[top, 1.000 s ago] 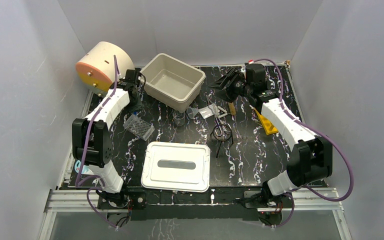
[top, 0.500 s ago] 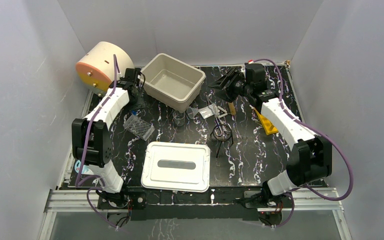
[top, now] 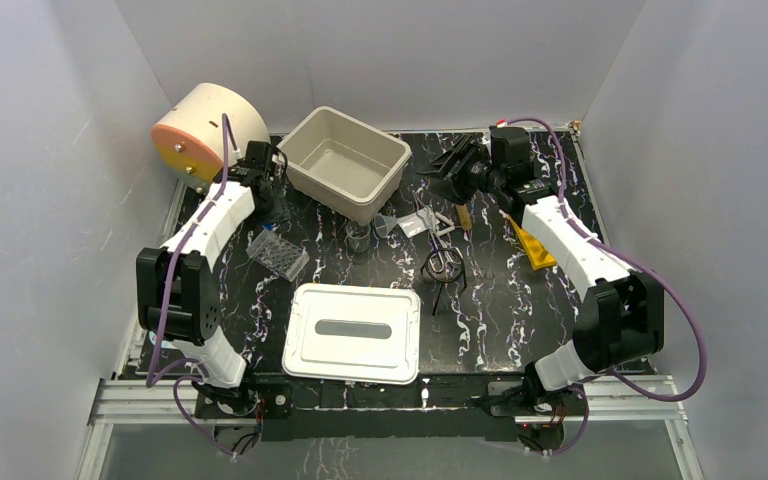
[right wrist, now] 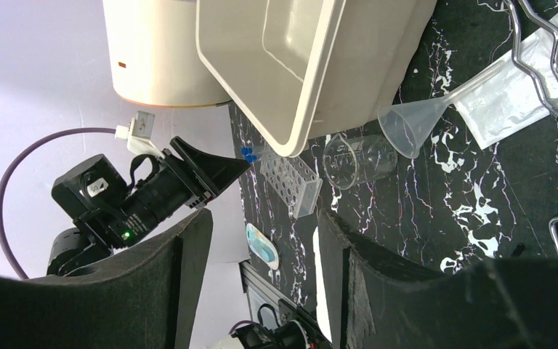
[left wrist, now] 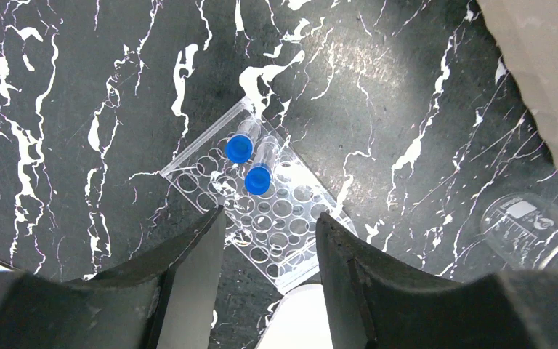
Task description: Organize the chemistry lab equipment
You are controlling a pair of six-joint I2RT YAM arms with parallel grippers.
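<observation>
Nearest the arm bases lies a white lid, and beyond it stand the black wire stand and a clear rack holding two blue-capped vials. Further back, the beaker and funnel sit just beside the tan tub. The left gripper hangs over the rack, fingers apart and empty, while the right gripper at the far side is likewise spread and empty.
</observation>
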